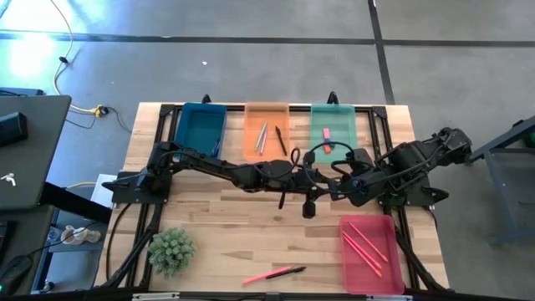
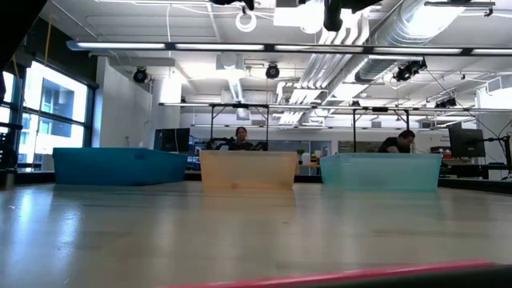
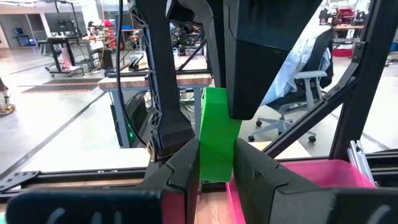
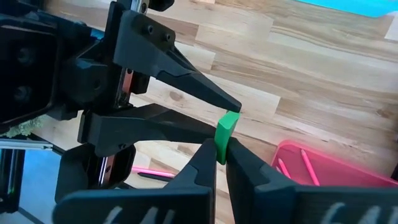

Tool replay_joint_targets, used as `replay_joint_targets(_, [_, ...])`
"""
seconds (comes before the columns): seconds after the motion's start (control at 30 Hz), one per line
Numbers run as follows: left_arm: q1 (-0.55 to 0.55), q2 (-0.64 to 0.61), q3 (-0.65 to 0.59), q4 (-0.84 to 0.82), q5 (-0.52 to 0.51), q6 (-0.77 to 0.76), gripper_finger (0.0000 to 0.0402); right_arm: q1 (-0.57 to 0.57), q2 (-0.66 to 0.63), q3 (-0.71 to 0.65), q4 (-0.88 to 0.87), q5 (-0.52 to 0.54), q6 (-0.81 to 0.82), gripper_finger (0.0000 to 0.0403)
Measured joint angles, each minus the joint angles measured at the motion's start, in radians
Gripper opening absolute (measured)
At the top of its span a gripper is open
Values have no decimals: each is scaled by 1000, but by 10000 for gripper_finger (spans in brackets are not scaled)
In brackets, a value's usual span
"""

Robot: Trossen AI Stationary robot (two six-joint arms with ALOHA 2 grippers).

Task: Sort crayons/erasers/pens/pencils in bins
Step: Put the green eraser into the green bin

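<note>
A green eraser [image 3: 216, 134] hangs in mid-air above the middle of the table, with both grippers shut on it. My left gripper [image 3: 216, 149] reaches in level from the table's left. My right gripper [image 4: 219, 152] comes down on it at a slant from the right. Along the far edge stand the blue bin [image 1: 201, 130], the orange bin [image 1: 266, 132] holding pens or pencils, and the green bin [image 1: 332, 130] holding a pink eraser. The red-pink bin [image 1: 368, 251] at the near right holds pink sticks. My left gripper pinches the eraser's two narrow sides [image 3: 214, 167] between its two fingers, at one end of the block. The fingers lie level, coming from the table's left. The eraser is lifted clear of the table. My right gripper pinches the eraser's other end [image 4: 221, 144] between its two fingertips. The fingers slant down from above and from the table's right. The eraser stands on end between the two grippers, clear of the wood.
A pink pen and a black pen [image 1: 274, 273] lie near the table's front edge. A small green plant [image 1: 171, 251] stands at the near left. A laptop [image 1: 25, 150] sits off the table's left side. People [image 2: 240, 138] sit in the room behind the bins.
</note>
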Motion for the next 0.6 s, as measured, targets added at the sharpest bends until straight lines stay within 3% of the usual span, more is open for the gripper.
replay_joint_targets(0.3, [1,0,0,-19,33,0,86,0,0,0,4,-4,9,1])
replay_joint_targets(0.6, [0,0,0,-66,50,43,174,0,1,0,7,0,-19,1])
